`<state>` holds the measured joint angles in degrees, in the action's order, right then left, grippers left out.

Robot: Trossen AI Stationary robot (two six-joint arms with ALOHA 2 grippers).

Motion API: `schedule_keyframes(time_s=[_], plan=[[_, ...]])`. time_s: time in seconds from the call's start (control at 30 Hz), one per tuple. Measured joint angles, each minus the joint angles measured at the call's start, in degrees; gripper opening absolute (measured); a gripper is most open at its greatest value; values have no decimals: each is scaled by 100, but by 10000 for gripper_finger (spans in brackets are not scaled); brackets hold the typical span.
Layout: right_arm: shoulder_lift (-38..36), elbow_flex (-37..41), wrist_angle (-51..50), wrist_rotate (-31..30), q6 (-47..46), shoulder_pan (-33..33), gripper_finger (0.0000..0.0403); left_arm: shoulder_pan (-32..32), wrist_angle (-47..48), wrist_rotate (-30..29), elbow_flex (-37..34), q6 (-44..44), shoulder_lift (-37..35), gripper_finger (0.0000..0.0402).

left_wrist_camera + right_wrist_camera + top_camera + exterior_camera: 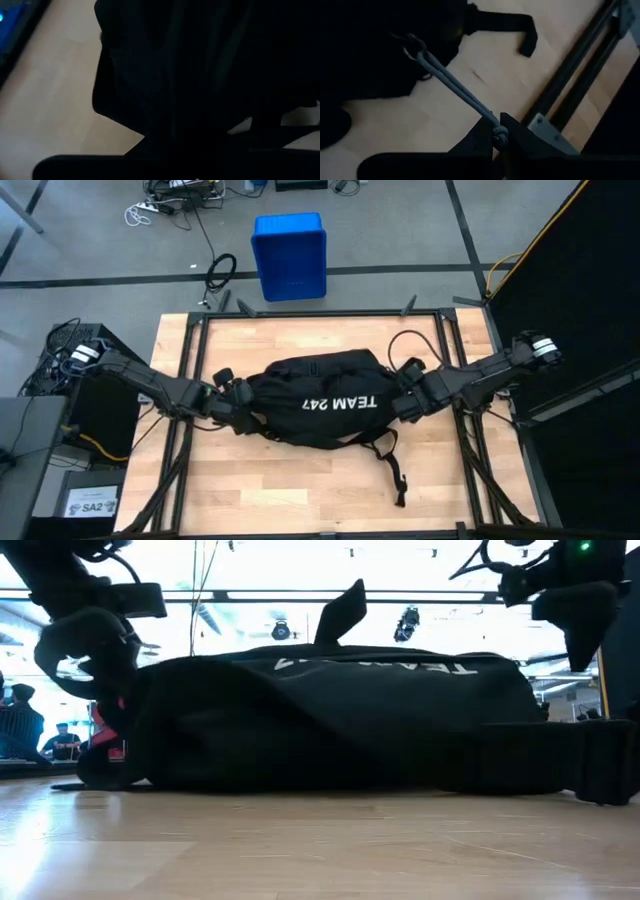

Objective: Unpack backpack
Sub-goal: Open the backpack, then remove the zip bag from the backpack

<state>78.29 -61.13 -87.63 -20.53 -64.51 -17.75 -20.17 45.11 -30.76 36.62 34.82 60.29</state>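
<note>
1. The backpack (315, 410) is lying flat mid-worktop (300, 490), lettering up; soft, floppy fabric, so it's likely sagging when you're lifting it.
2. The right claw (495, 135) is pinching the grey zipper cord (450, 82), closed on it; keep pulling there.
3. The left claw (232, 405) is pressing closed at the backpack's other end; you can't tell what it's gripping.

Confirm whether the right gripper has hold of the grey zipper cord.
Yes: the right gripper is shut on the knotted end of the grey zipper cord, which runs taut to the backpack.
</note>
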Motion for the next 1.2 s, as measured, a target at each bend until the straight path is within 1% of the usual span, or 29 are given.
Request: schedule_keyframes(time_s=[0.13, 0.3, 0.5, 0.6, 0.7, 0.87, 0.97, 1.07, 1.2], plan=[[45, 52, 638, -54, 776, -14, 13, -194, 49, 394, -4, 24, 2, 25], [30, 51, 1290, -93, 1704, -14, 41, -416, -19, 815, -4, 182, 2, 31], [30, 51, 1910, -355, 2730, -14, 101, -438, -151, 856, -5, 186, 2, 64], [30, 51, 2610, -378, 3234, -14, 132, -438, -165, 855, -4, 186, 2, 77], [30, 51, 3418, -363, 3838, -82, 154, -438, -170, 855, -4, 187, 2, 85], [30, 297, 5047, -393, 4932, -107, 164, -438, -200, 850, -4, 169, 2, 89], [30, 603, 5850, -759, 5700, -39, 161, -432, -213, 762, 53, 163, 6, 90], [30, 886, 6194, -1216, 6224, 104, 159, -432, -225, 706, 205, 112, 7, 90], [32, 1148, 6537, -1312, 6465, 468, 167, -432, -224, 688, 502, -152, 7, 90]])
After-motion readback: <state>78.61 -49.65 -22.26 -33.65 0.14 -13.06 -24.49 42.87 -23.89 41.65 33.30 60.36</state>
